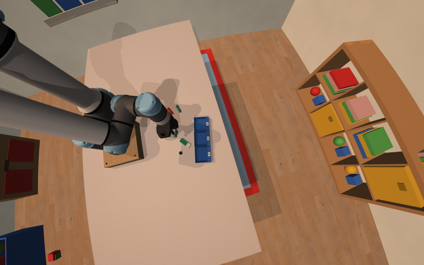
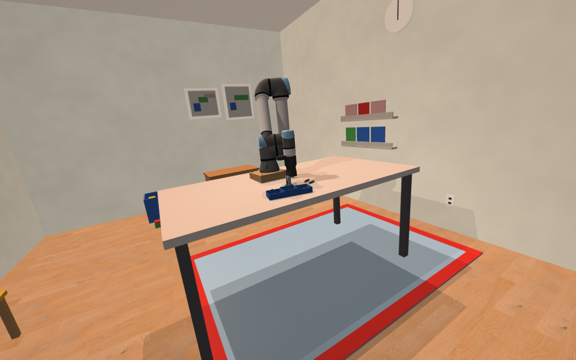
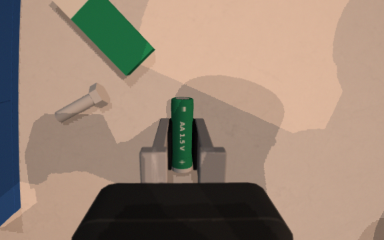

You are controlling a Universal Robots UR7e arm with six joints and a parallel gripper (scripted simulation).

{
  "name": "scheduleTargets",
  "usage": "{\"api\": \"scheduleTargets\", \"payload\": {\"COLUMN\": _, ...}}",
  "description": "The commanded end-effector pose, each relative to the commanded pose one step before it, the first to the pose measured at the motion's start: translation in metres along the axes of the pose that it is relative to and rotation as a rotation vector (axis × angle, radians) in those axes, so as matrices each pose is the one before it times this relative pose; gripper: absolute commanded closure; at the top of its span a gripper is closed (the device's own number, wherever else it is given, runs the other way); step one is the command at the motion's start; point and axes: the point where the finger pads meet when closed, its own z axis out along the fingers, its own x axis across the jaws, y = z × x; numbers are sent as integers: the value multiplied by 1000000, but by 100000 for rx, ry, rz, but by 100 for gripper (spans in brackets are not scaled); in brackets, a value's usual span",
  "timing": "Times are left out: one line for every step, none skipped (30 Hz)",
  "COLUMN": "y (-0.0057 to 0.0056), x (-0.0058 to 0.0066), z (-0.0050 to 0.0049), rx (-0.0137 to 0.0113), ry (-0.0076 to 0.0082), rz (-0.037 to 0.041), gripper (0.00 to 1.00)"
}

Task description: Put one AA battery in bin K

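Where its grey fingers meet, end effector clenched around green AA battery, lengthwise between them.

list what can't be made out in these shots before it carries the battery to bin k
- Bin letters: top view, white labels on the blue bins too small to read.
- Lift: wrist view, claw shut on the green AA battery; touching the table or not, unclear.
- Green block: wrist view, top edge cuts it.
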Motion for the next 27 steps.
{"api": "scheduleTargets", "payload": {"y": -114, "x": -367, "z": -266, "rx": 31, "ry": -111, "rz": 2, "gripper": 69}}
{"api": "scheduleTargets", "payload": {"y": 0, "x": 0, "z": 0, "rx": 0, "ry": 0, "rz": 0, "gripper": 69}}
{"api": "scheduleTargets", "payload": {"y": 0, "x": 0, "z": 0, "rx": 0, "ry": 0, "rz": 0, "gripper": 69}}
{"api": "scheduleTargets", "payload": {"y": 0, "x": 0, "z": 0, "rx": 0, "ry": 0, "rz": 0, "gripper": 69}}
{"api": "scheduleTargets", "payload": {"y": 0, "x": 0, "z": 0, "rx": 0, "ry": 0, "rz": 0, "gripper": 69}}
{"api": "scheduleTargets", "payload": {"y": 0, "x": 0, "z": 0, "rx": 0, "ry": 0, "rz": 0, "gripper": 69}}
{"api": "scheduleTargets", "payload": {"y": 0, "x": 0, "z": 0, "rx": 0, "ry": 0, "rz": 0, "gripper": 69}}
{"api": "scheduleTargets", "payload": {"y": 0, "x": 0, "z": 0, "rx": 0, "ry": 0, "rz": 0, "gripper": 69}}
{"api": "scheduleTargets", "payload": {"y": 0, "x": 0, "z": 0, "rx": 0, "ry": 0, "rz": 0, "gripper": 69}}
{"api": "scheduleTargets", "payload": {"y": 0, "x": 0, "z": 0, "rx": 0, "ry": 0, "rz": 0, "gripper": 69}}
{"api": "scheduleTargets", "payload": {"y": 0, "x": 0, "z": 0, "rx": 0, "ry": 0, "rz": 0, "gripper": 69}}
{"api": "scheduleTargets", "payload": {"y": 0, "x": 0, "z": 0, "rx": 0, "ry": 0, "rz": 0, "gripper": 69}}
{"api": "scheduleTargets", "payload": {"y": 0, "x": 0, "z": 0, "rx": 0, "ry": 0, "rz": 0, "gripper": 69}}
{"api": "scheduleTargets", "payload": {"y": 0, "x": 0, "z": 0, "rx": 0, "ry": 0, "rz": 0, "gripper": 69}}
{"api": "scheduleTargets", "payload": {"y": 0, "x": 0, "z": 0, "rx": 0, "ry": 0, "rz": 0, "gripper": 69}}
{"api": "scheduleTargets", "payload": {"y": 0, "x": 0, "z": 0, "rx": 0, "ry": 0, "rz": 0, "gripper": 69}}
{"api": "scheduleTargets", "payload": {"y": 0, "x": 0, "z": 0, "rx": 0, "ry": 0, "rz": 0, "gripper": 69}}
{"api": "scheduleTargets", "payload": {"y": 0, "x": 0, "z": 0, "rx": 0, "ry": 0, "rz": 0, "gripper": 69}}
{"api": "scheduleTargets", "payload": {"y": 1, "x": 20, "z": -3258, "rx": 9, "ry": -21, "rz": -1, "gripper": 69}}
{"api": "scheduleTargets", "payload": {"y": -1, "x": -7, "z": -3309, "rx": 0, "ry": -1, "rz": 0, "gripper": 69}}
{"api": "scheduleTargets", "payload": {"y": -1, "x": -6, "z": -3315, "rx": 0, "ry": -1, "rz": 0, "gripper": 69}}
{"api": "scheduleTargets", "payload": {"y": -1, "x": -5, "z": -3322, "rx": 0, "ry": 0, "rz": 0, "gripper": 69}}
{"api": "scheduleTargets", "payload": {"y": -1, "x": -4, "z": -3327, "rx": 0, "ry": 0, "rz": 0, "gripper": 69}}
{"api": "scheduleTargets", "payload": {"y": -3, "x": 3, "z": -3423, "rx": -1, "ry": 2, "rz": 0, "gripper": 69}}
{"api": "scheduleTargets", "payload": {"y": -1, "x": -4, "z": -3335, "rx": 0, "ry": 0, "rz": 0, "gripper": 69}}
{"api": "scheduleTargets", "payload": {"y": -1, "x": -4, "z": -3336, "rx": 0, "ry": 0, "rz": 0, "gripper": 69}}
{"api": "scheduleTargets", "payload": {"y": -1, "x": -4, "z": -3336, "rx": 0, "ry": 0, "rz": 0, "gripper": 69}}
